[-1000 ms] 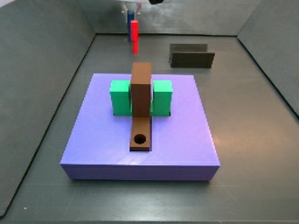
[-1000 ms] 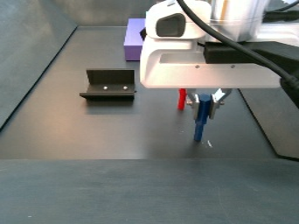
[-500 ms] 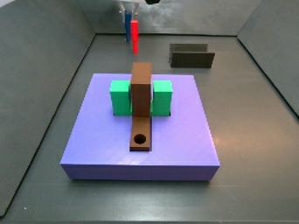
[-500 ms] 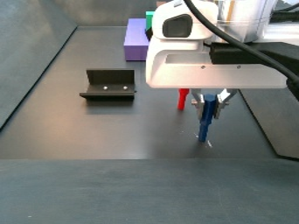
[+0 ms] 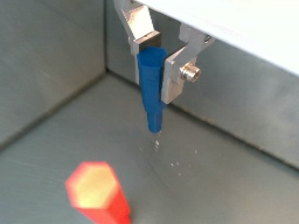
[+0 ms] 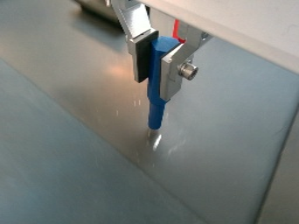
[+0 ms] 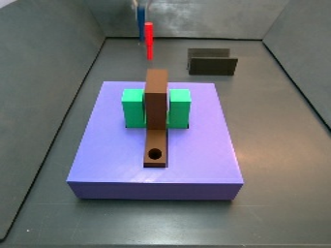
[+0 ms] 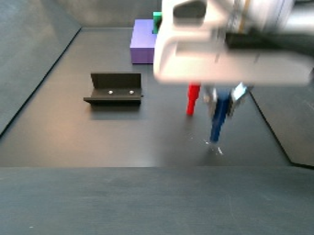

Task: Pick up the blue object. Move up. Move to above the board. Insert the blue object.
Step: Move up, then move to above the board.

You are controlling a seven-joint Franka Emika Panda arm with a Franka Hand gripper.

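- Wrist views both show the gripper (image 5: 156, 59) clamped on the blue object (image 5: 151, 92), which hangs straight down between the two silver fingers (image 5: 179, 70). The top of the peg sits between the dark pads, and only its lower part pokes out below the fingertips.
- In a wrist view, the blue object's lower tip tapers toward the grey floor (image 5: 222, 175); whether it touches cannot be told. The red stick (image 5: 98, 192) stands upright on the floor nearby, apart from the peg.
- In a wrist view from another angle, the gripper (image 6: 156, 59) pinches the blue object (image 6: 156, 105) near its upper end, and the tip points at a bright spot on the floor (image 6: 70, 157).
- Side view from the board end: the board (image 7: 157, 116) lies along the purple slab (image 7: 200, 165), its round hole near the close end, with the green block (image 7: 135, 108) straddling it. The red stick (image 7: 149, 41) stands far behind, and the fixture (image 7: 212, 63) sits beside it to the right. A sliver of blue object (image 7: 139, 15) shows at the top edge.
- Side view from the opposite end: the gripper (image 8: 222, 94) is blurred, holding the blue object (image 8: 219, 119) upright with its tip just above the floor. The red stick (image 8: 193, 99) stands just beside it, the fixture (image 8: 113, 89) is well apart, and the purple slab (image 8: 141, 41) lies far behind.
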